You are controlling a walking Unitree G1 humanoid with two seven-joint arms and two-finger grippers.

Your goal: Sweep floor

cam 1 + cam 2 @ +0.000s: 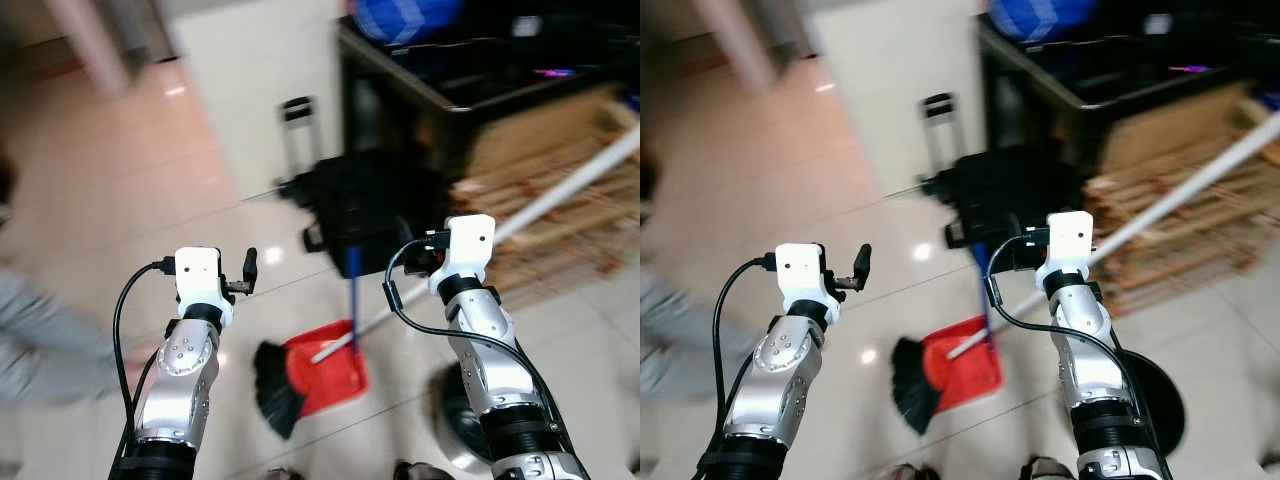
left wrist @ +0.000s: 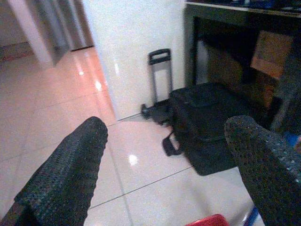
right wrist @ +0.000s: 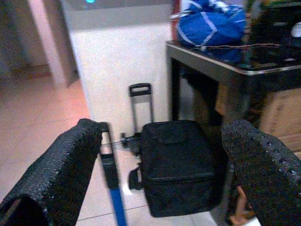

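A red dustpan point(image 1: 330, 378) lies on the pale tiled floor just ahead of me, and its blue handle point(image 1: 352, 290) stands upright. A broom with black bristles point(image 1: 275, 392) rests against the pan's left edge. Its white stick point(image 1: 560, 190) slants up to the right, behind my right arm. My left gripper point(image 2: 167, 136) is open and empty, held above the floor to the left of the pan. My right gripper point(image 3: 162, 132) is also open, raised close to the blue handle point(image 3: 113, 188), which passes by one finger; nothing is gripped.
A black suitcase point(image 1: 370, 215) with a trolley handle stands against a white pillar point(image 1: 260, 90). Right of it, a black table point(image 1: 470, 90) carries a blue bag point(image 3: 211, 26), with wooden slats point(image 1: 560, 215) beyond. A person's grey trouser legs are at left. A round metal bin with a black top point(image 1: 1155, 400) sits at right.
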